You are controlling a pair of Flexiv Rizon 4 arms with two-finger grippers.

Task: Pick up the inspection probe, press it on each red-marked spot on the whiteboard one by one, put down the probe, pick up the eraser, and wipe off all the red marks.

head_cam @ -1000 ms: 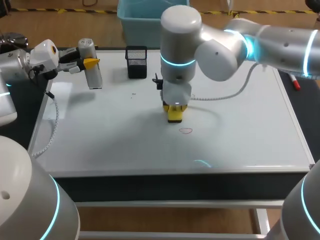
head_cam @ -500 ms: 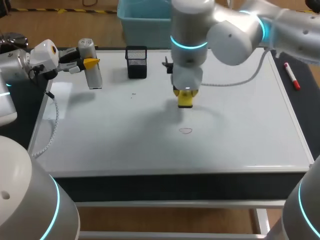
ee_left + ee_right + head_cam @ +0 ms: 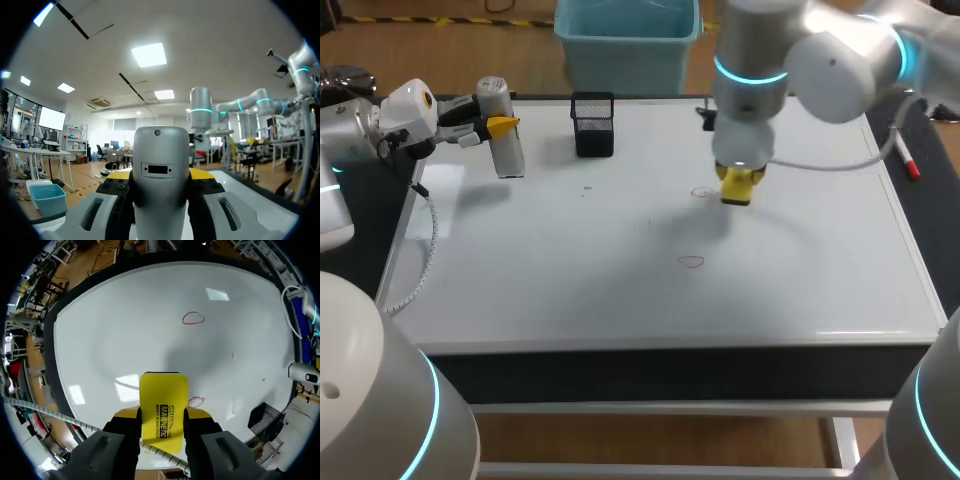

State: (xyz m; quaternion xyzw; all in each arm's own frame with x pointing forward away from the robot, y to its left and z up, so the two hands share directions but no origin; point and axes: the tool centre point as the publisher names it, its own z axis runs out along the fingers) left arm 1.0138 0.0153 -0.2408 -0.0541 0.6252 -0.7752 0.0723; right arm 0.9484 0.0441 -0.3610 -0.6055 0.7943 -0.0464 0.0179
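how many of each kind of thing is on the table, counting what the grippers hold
red marks: 2
eraser: 1
probe: 1
mesh holder: 1
marker: 1
total: 6

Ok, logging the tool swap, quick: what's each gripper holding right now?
Left gripper: shut on the inspection probe.
Right gripper: shut on the yellow eraser.

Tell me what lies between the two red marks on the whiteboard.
Only bare whiteboard lies between the front mark and the back mark, per the head view.
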